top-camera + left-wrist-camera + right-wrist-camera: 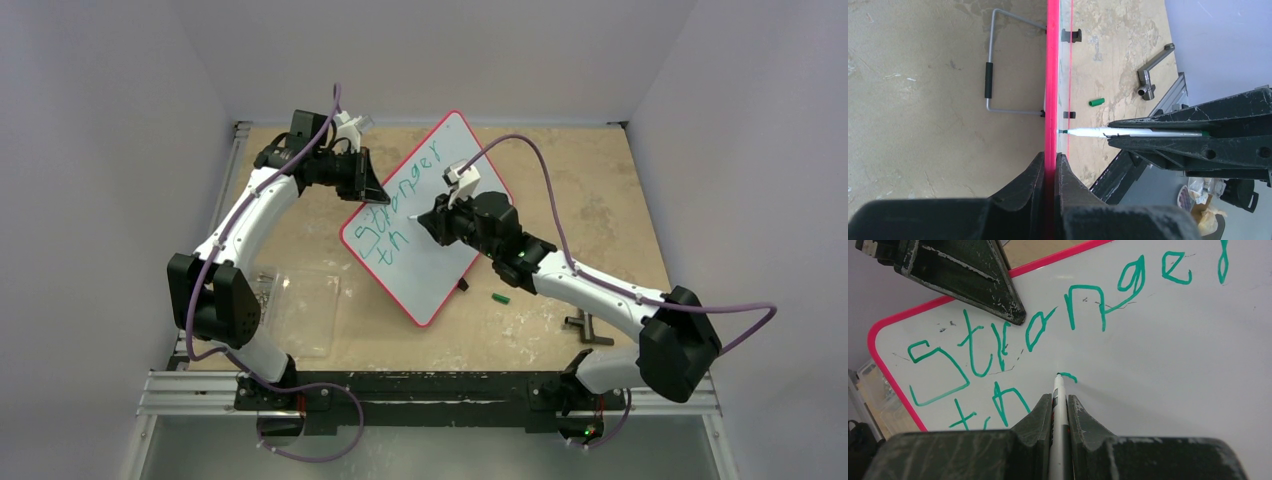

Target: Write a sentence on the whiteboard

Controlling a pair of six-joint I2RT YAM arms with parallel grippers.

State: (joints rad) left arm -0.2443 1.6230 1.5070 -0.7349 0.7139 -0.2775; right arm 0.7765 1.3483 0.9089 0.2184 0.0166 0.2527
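Beige counter (600, 180) carries the whiteboard (440, 280); left jaws clamp its left rim, my right jaws grip the marker (1059, 405), tip touching the sentence (1071, 310) just past "th".

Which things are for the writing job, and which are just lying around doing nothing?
For the job:
- whiteboard
- green words
- marker, held in the right pincer
- left pincer, clamped on the whiteboard's edge

Just lying about:
- green cap
- grey metal handle
- clear plastic sheet
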